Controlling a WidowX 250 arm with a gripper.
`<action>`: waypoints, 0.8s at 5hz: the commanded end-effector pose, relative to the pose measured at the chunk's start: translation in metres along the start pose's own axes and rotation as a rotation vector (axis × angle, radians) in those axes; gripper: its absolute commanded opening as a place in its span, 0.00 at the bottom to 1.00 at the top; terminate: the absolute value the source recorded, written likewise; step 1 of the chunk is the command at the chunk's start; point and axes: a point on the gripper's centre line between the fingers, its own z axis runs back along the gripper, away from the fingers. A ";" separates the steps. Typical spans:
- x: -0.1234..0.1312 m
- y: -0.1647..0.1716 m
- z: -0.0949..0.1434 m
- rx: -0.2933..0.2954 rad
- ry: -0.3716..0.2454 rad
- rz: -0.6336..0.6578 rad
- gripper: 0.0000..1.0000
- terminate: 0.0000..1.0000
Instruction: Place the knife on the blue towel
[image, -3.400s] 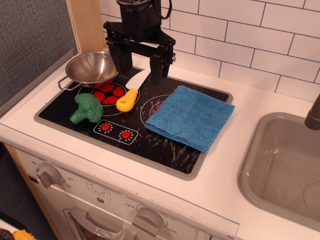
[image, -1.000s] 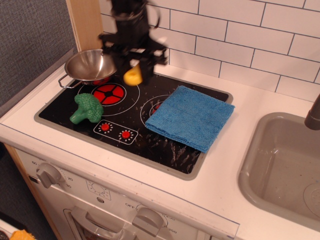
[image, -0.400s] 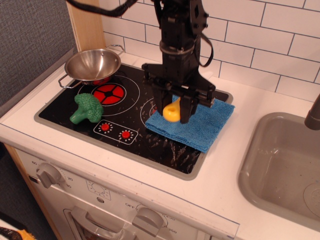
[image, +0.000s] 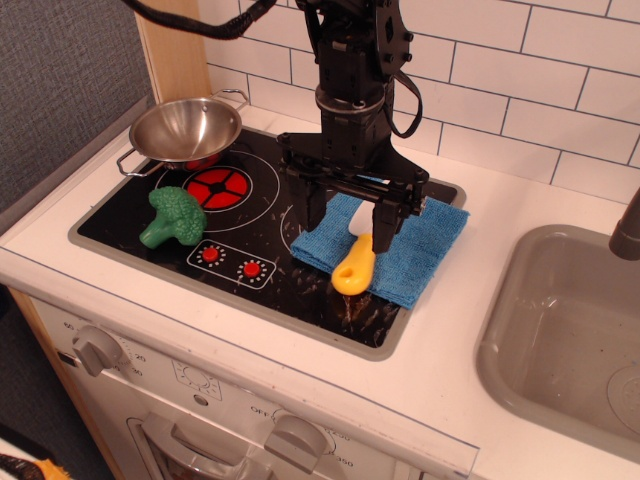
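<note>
Lying flat on the blue towel (image: 415, 255), the knife (image: 357, 262) sits just under the gripper (image: 347, 222), between its two fingers. Its yellow handle pokes toward the front edge of the towel. The gripper's fingers stand wide apart and do not seem to hold the knife. The putting-down step looks done. Next, the arm should lift straight up without bumping the knife. The green broccoli (image: 174, 215) and silver pan (image: 186, 131) sit off to the side, on the stove (image: 260, 285).
</note>
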 end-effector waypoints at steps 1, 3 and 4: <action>0.000 0.012 0.045 0.011 -0.105 0.001 1.00 0.00; 0.004 0.016 0.047 -0.002 -0.081 -0.030 1.00 0.00; 0.004 0.016 0.047 -0.002 -0.081 -0.030 1.00 0.00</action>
